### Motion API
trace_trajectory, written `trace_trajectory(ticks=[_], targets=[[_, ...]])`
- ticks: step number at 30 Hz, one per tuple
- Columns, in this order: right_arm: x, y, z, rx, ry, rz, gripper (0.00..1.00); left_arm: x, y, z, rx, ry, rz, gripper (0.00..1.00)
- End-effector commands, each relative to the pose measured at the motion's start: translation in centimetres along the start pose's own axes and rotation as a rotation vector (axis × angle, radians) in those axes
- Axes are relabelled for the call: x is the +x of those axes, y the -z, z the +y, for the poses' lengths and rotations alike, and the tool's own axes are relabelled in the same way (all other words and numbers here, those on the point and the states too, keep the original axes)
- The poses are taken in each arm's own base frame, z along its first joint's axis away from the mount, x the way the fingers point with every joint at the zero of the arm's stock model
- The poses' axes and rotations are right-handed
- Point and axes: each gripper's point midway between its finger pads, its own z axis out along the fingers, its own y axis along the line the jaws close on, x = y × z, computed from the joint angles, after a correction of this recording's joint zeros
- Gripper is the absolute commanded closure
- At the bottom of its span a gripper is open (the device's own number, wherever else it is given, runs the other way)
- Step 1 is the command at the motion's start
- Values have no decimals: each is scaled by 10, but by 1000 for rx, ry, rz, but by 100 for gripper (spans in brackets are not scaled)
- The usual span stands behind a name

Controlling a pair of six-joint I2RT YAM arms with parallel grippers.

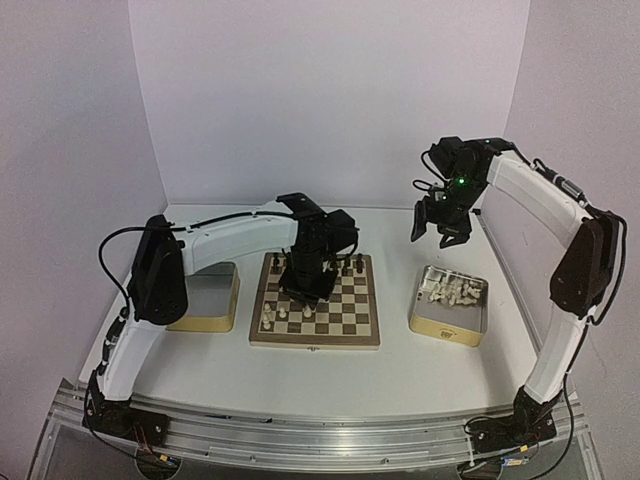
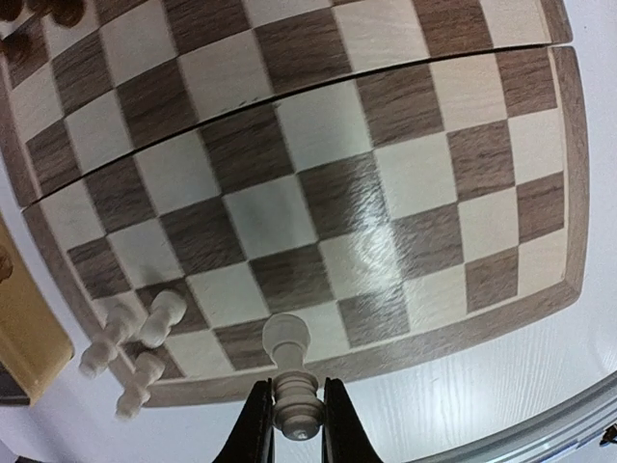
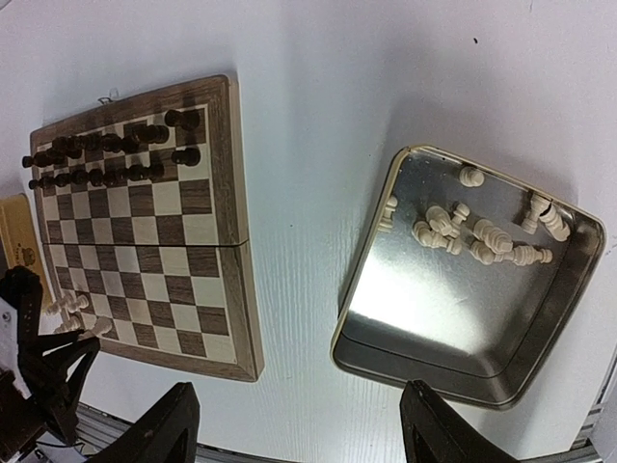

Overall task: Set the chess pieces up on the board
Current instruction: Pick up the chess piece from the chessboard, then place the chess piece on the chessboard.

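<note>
The wooden chessboard (image 1: 330,315) lies at table centre and also shows in the left wrist view (image 2: 318,193) and the right wrist view (image 3: 222,241). My left gripper (image 2: 294,424) is shut on a cream-white chess piece (image 2: 289,371), held above the board's near rim; in the top view the left gripper (image 1: 303,283) hangs over the board's left half. Three cream pieces (image 2: 135,338) stand at the board's near-left corner. More cream pieces (image 3: 482,231) lie in a metal tin (image 1: 449,318). My right gripper (image 1: 440,225) is open and empty, high above that tin.
Dark chess pieces (image 3: 106,154) fill the board's far rows. A second tin with yellowish sides (image 1: 205,300) stands left of the board, partly under the left arm. White walls close in the table on three sides.
</note>
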Motion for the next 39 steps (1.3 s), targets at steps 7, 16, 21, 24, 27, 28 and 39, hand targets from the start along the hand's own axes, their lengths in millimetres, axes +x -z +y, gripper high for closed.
trace_trajectory(ticks=[7,16,21,24,27,28,39], targets=[[-8,5,12,-44,15,-14,29,34,34,32,15,51,-29,100],[-8,4,13,-50,17,-12,29,37,19,36,29,40,-58,100],[-8,3,13,-49,20,-9,29,32,17,38,40,37,-103,100],[-9,3,14,-51,22,-11,29,30,17,40,36,35,-119,100],[-10,2,15,-54,23,-9,29,27,17,40,35,34,-131,100],[-10,2,15,-55,23,-9,29,26,16,40,35,34,-132,100],[-12,-3,17,-56,24,1,30,28,12,49,9,38,-109,100]])
